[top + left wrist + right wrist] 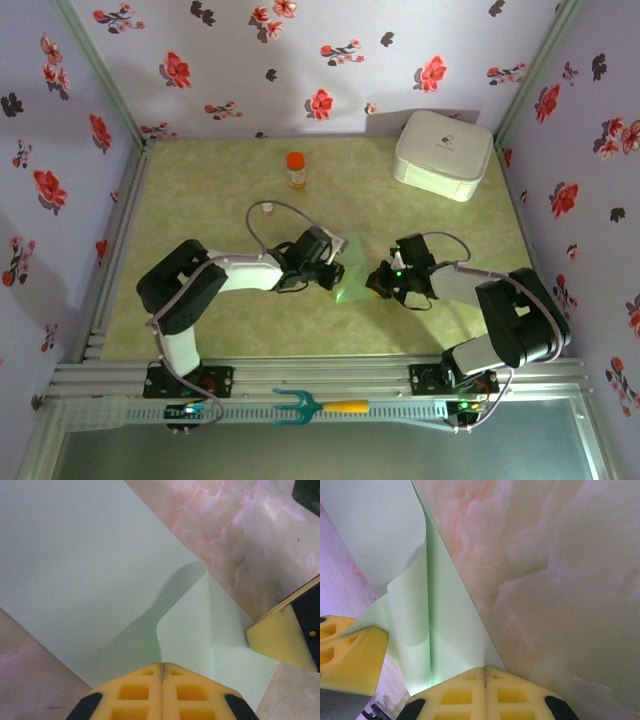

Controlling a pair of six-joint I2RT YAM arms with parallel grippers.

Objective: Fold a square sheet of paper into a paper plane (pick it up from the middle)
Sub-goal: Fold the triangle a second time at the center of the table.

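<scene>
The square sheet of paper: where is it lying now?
The square sheet of paper lies near the centre of the top view, between the left claw and the right claw, both shut at its edges.

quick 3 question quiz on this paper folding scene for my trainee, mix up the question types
1. True or false: the left gripper has its jaws wide open.
2. Fill in: in the top view, the orange bottle stands to the ___ of the white box.
3. What do the left gripper and the right gripper both pinch? A. the orange bottle B. the square sheet of paper C. the white box

Key: 1 false, its jaws are shut; 2 left; 3 B.
</scene>
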